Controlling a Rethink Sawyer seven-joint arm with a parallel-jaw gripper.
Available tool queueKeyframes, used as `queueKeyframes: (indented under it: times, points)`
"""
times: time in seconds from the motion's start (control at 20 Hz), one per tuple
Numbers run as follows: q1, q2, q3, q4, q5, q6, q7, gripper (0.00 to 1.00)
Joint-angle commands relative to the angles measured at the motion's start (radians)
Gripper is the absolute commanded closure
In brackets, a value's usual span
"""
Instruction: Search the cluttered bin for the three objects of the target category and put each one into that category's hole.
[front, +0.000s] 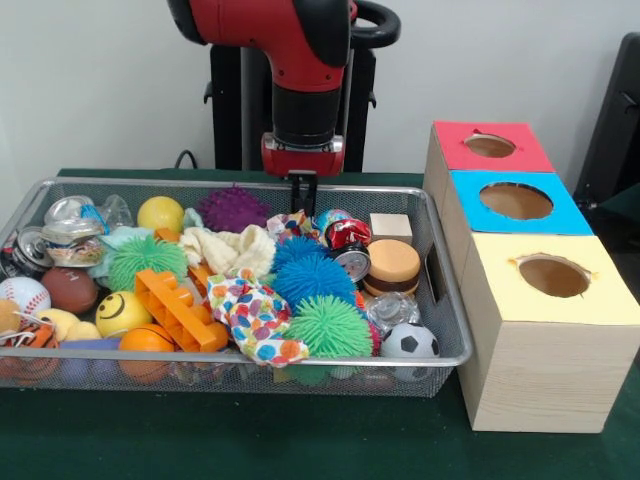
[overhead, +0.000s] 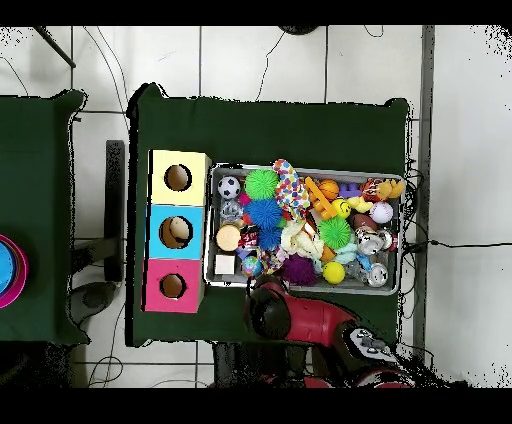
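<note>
The wire mesh bin (front: 250, 357) is full of toys; it also shows in the overhead view (overhead: 396, 180). A large spotted cloth (front: 255, 315) lies at the bin's front middle, and shows in the overhead view (overhead: 291, 188). A second spotted cloth (front: 288, 223) lies by the far rim. I see no third one. My gripper (front: 302, 200) hangs just above that second cloth, near the far rim. The yellow-surrounded hole (front: 553, 276) tops the nearest wooden box to the right of the bin, and shows in the overhead view (overhead: 178, 178). In the overhead view the arm (overhead: 275, 305) hides the gripper.
Blue-surrounded (front: 516, 201) and red-surrounded (front: 490, 146) holes lie behind the yellow one. The bin holds spiky balls (front: 313, 278), a plain cream cloth (front: 230, 250), an orange plastic block (front: 178, 308), a smiley ball (front: 122, 312), a soccer ball (front: 408, 342) and a toy burger.
</note>
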Motion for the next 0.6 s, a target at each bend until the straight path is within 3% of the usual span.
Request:
queueKeyframes:
  times: [0.05, 0.4, 0.6]
  points:
    - [-0.037, -0.123, 0.09, 0.093, -0.018, -0.047, 0.204, 1.0]
    - [-0.102, -0.367, 0.188, 0.161, 0.039, 0.117, 0.173, 1.0]
    - [-0.158, -0.496, 0.312, 0.188, 0.076, 0.166, 0.168, 1.0]
